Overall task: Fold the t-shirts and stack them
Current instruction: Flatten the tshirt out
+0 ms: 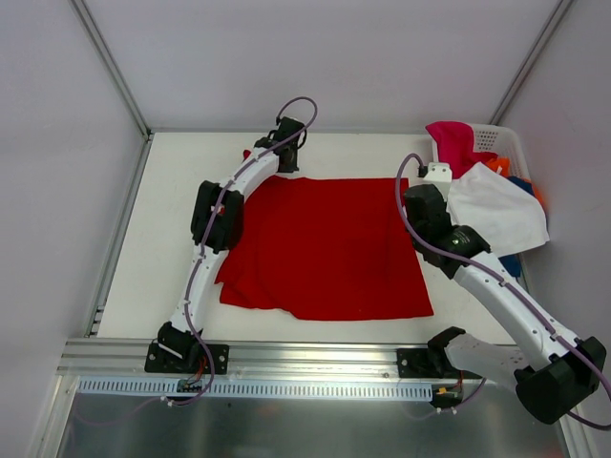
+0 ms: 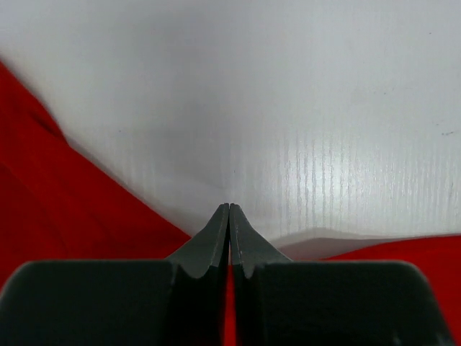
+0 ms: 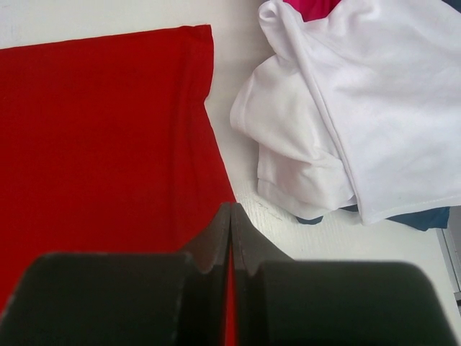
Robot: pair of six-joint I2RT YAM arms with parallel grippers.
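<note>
- Only in the top view is the red t-shirt (image 1: 325,248) seen whole. It is spread flat on the bench (image 1: 172,219), with the white t-shirt (image 1: 496,215) draped from the basket (image 1: 504,138) at its right.
- In the left wrist view, the left claw (image 2: 229,213) is seen pressed together, with red cloth pinched between its jaws.
- In the right wrist view, the right claw (image 3: 230,209) is seen pressed together above the shirt's right edge, a red sliver showing between its jaws.
</note>
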